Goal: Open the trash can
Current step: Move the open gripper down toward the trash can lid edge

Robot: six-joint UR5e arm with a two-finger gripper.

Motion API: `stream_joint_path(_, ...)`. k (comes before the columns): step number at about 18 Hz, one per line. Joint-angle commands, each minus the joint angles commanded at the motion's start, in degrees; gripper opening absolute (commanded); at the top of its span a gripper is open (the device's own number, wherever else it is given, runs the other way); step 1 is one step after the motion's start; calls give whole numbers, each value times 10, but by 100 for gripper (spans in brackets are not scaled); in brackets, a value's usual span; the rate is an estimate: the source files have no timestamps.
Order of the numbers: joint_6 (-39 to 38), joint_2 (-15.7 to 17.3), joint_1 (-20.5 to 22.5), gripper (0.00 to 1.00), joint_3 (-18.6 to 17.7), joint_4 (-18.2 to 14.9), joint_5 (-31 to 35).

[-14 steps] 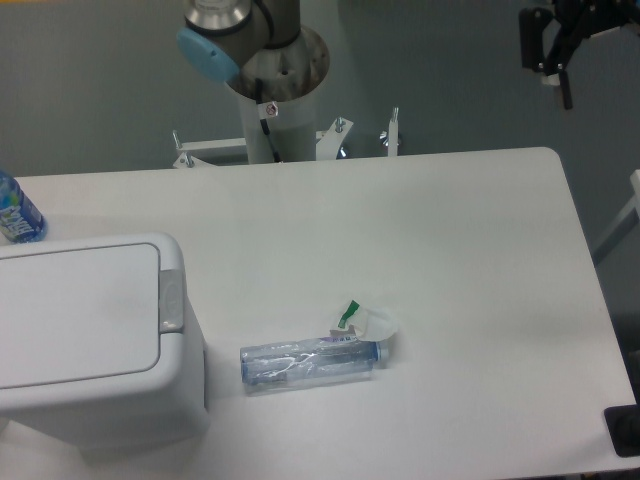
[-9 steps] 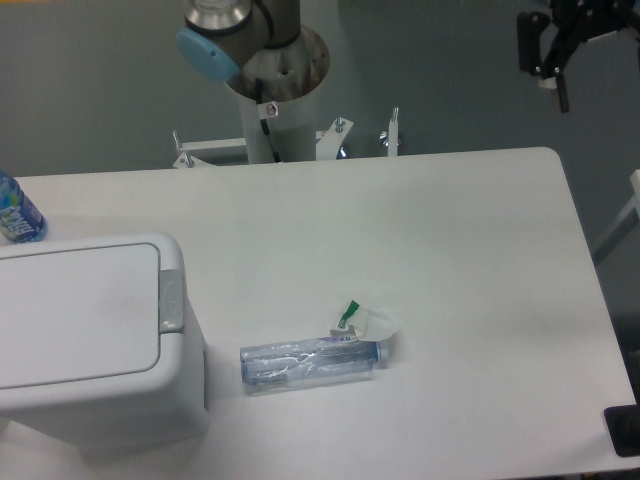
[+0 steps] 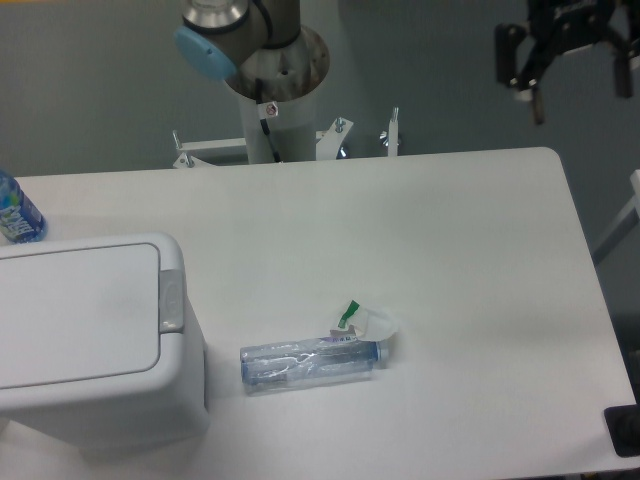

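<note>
The trash can (image 3: pixel 95 345) is sitting shut at the left front of the table (image 3: pixel 450 250), its grey push strip (image 3: pixel 171 302) facing inward, while the gripper (image 3: pixel 577 90) is hanging far off, top right, jaws spread wide and holding nothing.

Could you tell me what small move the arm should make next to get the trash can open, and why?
Probably swing the end effector left and down toward the push-button strip. It hangs open beyond the table's far right corner, while the trash can's lid lies closed at front left.
</note>
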Motion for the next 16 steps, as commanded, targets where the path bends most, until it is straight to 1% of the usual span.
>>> stream_joint_path(2,-34,-5,-19,100,-3,2,-2)
stream_joint_path(3,-48,-11,-41,100,-3,2,-4)
stream_joint_path(5,-77,-28,-102,100,3,3,-8)
stream_joint_path(6,-88,-39,-120,100,7,3,-15)
stream_joint_path(9,-101,-69,-140,100,15,4,-39)
stream_joint_path(12,-102,-90,-182,100,27,7,-42)
stream_joint_path(13,-101,-99,-190,100,29,8,-42)
stream_joint_path(16,-102,-118,-209,100,30,28,-42)
